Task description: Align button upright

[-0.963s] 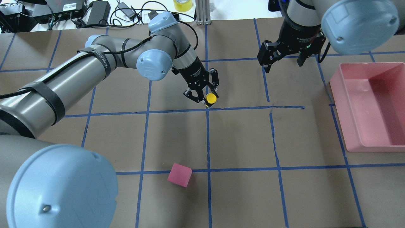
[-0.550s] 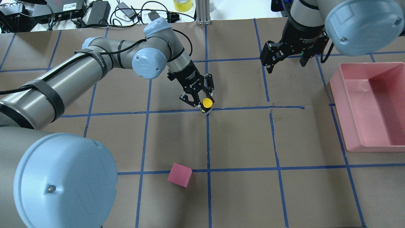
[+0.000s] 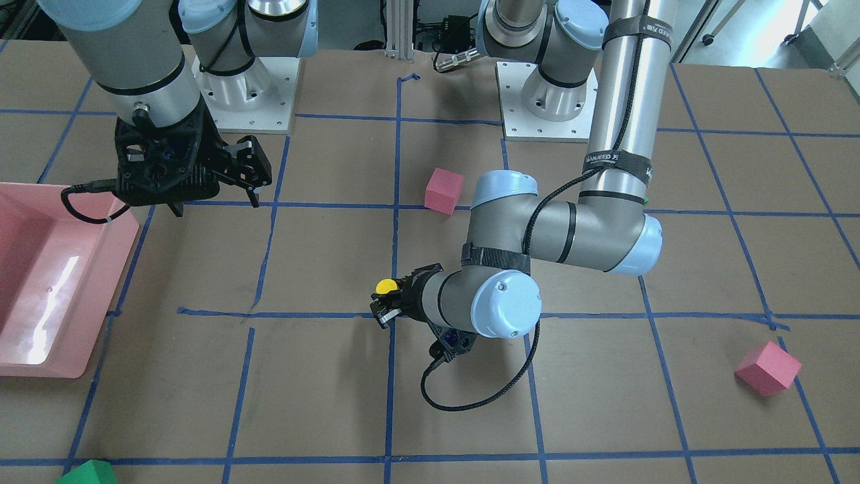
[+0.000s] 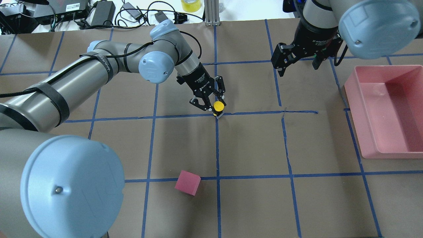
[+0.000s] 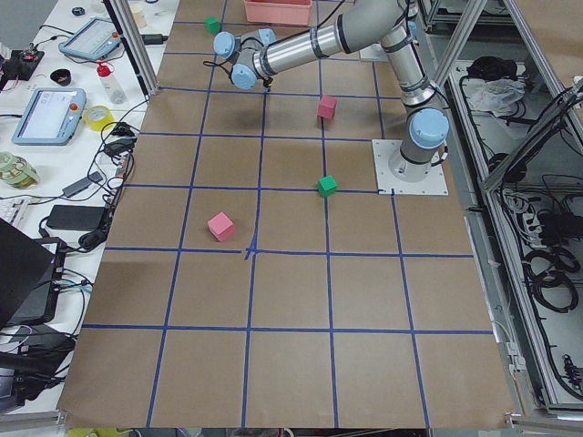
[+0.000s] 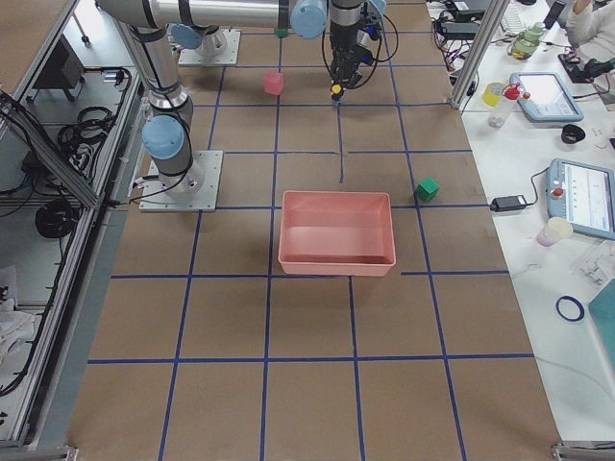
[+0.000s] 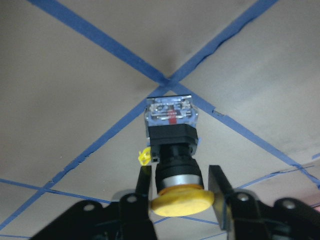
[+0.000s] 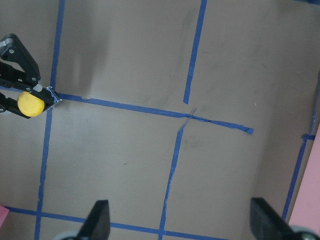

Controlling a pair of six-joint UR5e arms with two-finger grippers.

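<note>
The button (image 4: pixel 218 106) has a yellow cap, a black body and a silvery base. My left gripper (image 4: pixel 217 107) is shut on it by the cap end. The base points down at a blue tape crossing in the middle of the table. In the left wrist view the button (image 7: pixel 172 135) lies along the fingers (image 7: pixel 143 185), cap toward the palm. I cannot tell whether the base touches the paper. It also shows in the front-facing view (image 3: pixel 385 286). My right gripper (image 4: pixel 297 69) is open and empty, hovering at the far right; its fingertips (image 8: pixel 100 220) are spread wide.
A pink tray (image 4: pixel 363 125) stands at the right edge. A pink cube (image 4: pixel 187 182) sits near the front, left of centre. Another pink cube (image 3: pixel 768 367) and a green cube (image 3: pixel 87 472) lie on the far side. Cables and gear lie beyond the far edge.
My left gripper has shifted slightly toward the tape crossing with the button in it. The right gripper has hardly moved.
</note>
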